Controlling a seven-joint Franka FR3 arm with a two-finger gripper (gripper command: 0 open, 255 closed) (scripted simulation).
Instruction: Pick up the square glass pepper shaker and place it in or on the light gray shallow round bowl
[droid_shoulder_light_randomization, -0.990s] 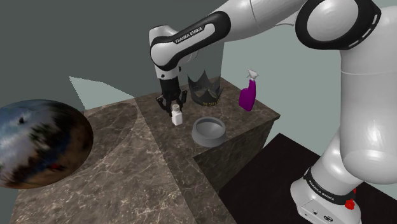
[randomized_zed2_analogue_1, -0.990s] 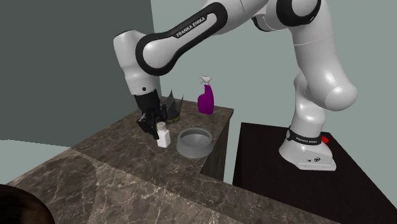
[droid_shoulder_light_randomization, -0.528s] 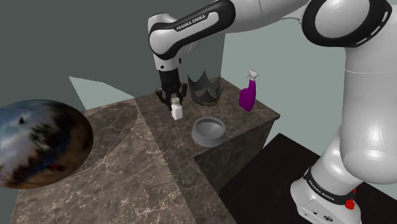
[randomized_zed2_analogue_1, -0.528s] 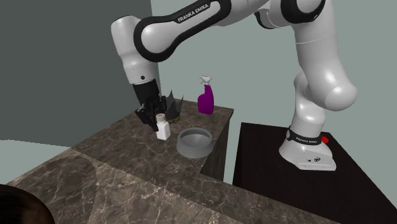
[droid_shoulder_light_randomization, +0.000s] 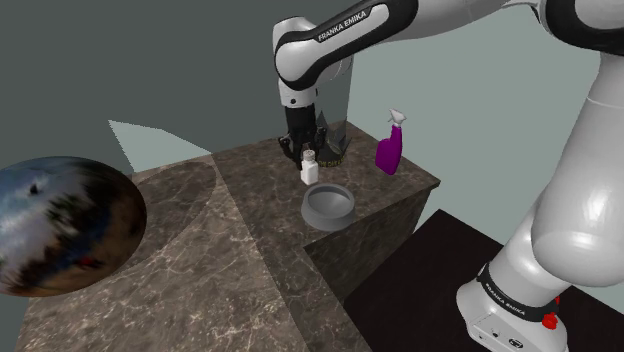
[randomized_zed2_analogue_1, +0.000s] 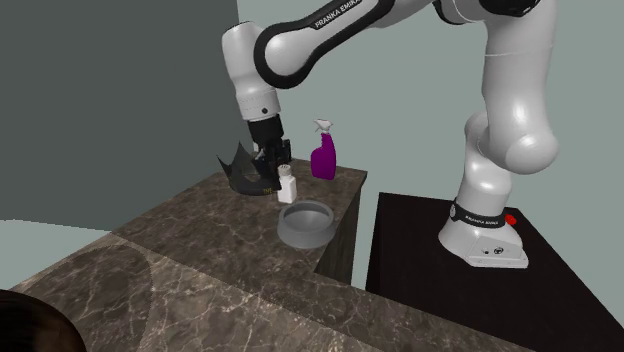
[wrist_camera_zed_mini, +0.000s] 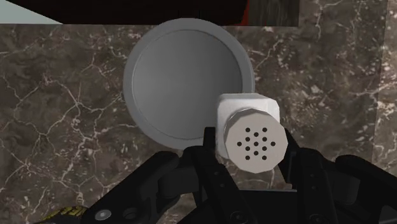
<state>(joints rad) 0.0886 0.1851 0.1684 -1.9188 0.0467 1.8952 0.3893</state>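
The pepper shaker (droid_shoulder_light_randomization: 310, 169) is a white square bottle with a pale perforated cap. My black gripper (droid_shoulder_light_randomization: 307, 152) is shut on it, holding it in the air above the marble counter. In the second exterior view the shaker (randomized_zed2_analogue_1: 287, 187) hangs just above the far rim of the grey shallow round bowl (randomized_zed2_analogue_1: 306, 224). The wrist view shows the shaker (wrist_camera_zed_mini: 250, 130) clasped between the fingers (wrist_camera_zed_mini: 210, 156), partly over the bowl (wrist_camera_zed_mini: 184, 76) near its rim. The bowl (droid_shoulder_light_randomization: 328, 205) has nothing in it.
A purple spray bottle (droid_shoulder_light_randomization: 389, 147) stands at the back of the counter (droid_shoulder_light_randomization: 250, 180). A dark crown-shaped object (randomized_zed2_analogue_1: 243, 168) sits behind the gripper. A large mottled sphere (droid_shoulder_light_randomization: 62, 225) lies at the shoulder view's left. The counter drops off to a dark floor (droid_shoulder_light_randomization: 420, 275) beside the bowl.
The gripper has lifted the shaker off the counter and carried it to the shoulder view's right, toward the bowl. The bowl and spray bottle have not moved.
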